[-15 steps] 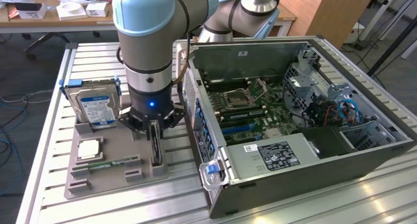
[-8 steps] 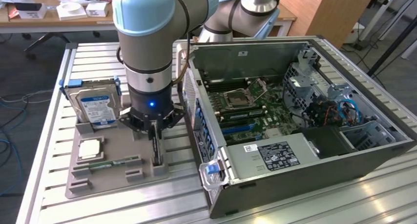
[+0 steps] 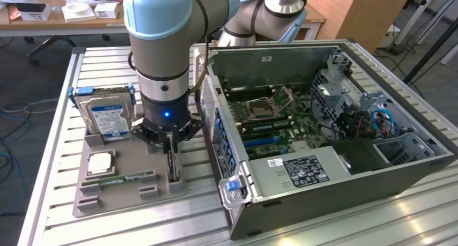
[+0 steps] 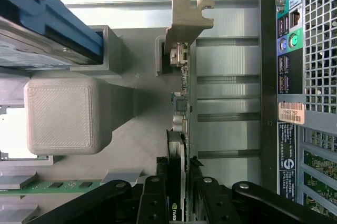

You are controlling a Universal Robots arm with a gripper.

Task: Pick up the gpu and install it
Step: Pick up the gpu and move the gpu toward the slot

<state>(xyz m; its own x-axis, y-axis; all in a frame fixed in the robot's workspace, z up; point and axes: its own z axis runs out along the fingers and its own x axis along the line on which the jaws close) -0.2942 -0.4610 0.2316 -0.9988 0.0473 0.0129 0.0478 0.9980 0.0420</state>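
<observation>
**Position.** The gpu [image 3: 172, 168] stood on its long edge in a slot of the grey holder [image 3: 122, 195] on the tabletop [image 3: 93, 58]. It sat just beside the open computer case [image 3: 301, 208], on the exterior view's left of it. Its pale metal bracket [image 4: 187, 19] was at the end away from the pincer. A hard drive [image 3: 107, 114] and a memory stick [image 3: 125, 178] occupied other slots of the same holder, apart from the card.

**Pincer state.** The pincer [image 3: 170, 147] was lowered over the card's upper edge and set narrow. In the wrist view its fingers [image 4: 158, 192] flanked the card, one on each flat face, and appeared to bear on it. The card was not yet lifted out of the slot.

**Handling properties (judged).**
- Weight: probably light, as the card was thin and flat.
- Stiffness: stiff along its length, but likely to flex or crack under a twisting load.
- Surface: the flat faces gave fair purchase, while small raised parts on the board were fragile.
- Grip point: across the two faces near mid-length, clear of the bracket and of the lower connector edge.
- Risk: a tilted pull could jam the card in the slot.
</observation>
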